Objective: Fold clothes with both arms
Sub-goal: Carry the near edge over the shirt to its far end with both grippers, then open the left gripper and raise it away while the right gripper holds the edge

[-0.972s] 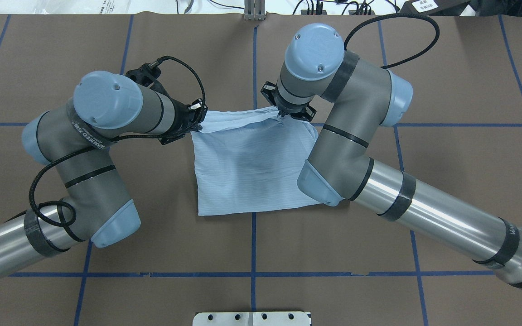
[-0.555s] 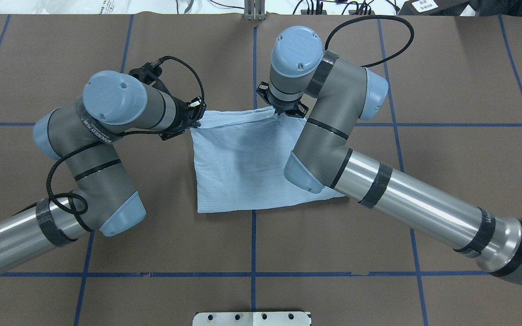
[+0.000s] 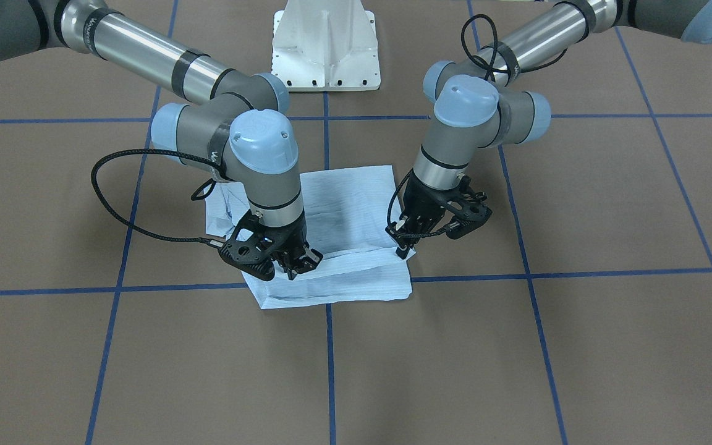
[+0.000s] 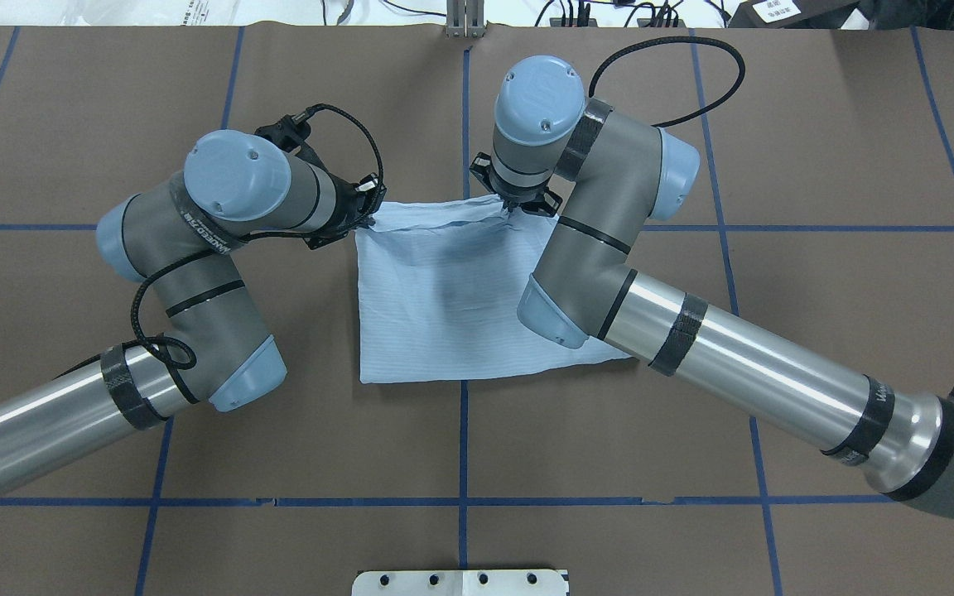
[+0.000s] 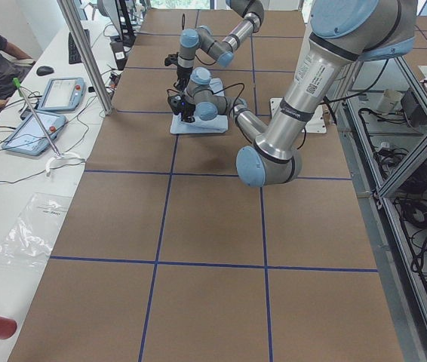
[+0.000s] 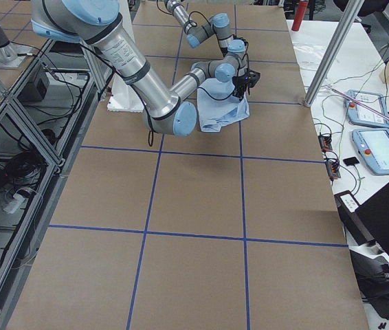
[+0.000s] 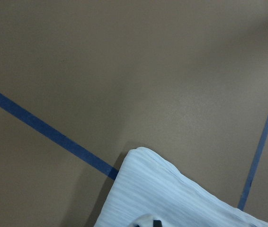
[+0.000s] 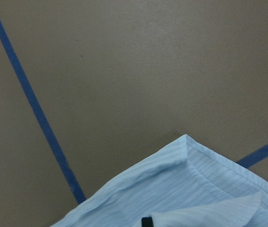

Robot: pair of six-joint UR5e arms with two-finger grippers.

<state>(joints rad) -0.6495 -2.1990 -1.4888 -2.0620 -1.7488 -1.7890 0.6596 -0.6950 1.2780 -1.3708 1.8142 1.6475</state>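
**Shirt (image 3: 350,204) pinched along one edge, at both ends**

The left gripper (image 3: 402,250) is clamped on one corner of the shirt's top layer. The right gripper (image 3: 294,267) pinches the same edge at its other end, with the cloth raised slightly between them. Just beneath both grippers the lower layer pokes out on the tabletop (image 3: 578,346); behind them, toward the robot, the rest lies flat. I'd guess a fold is in hand. To do it well, both grippers should travel level and together, holding their spacing so the thin fabric neither sags nor bunches. Corners should sit squarely on corners before release.
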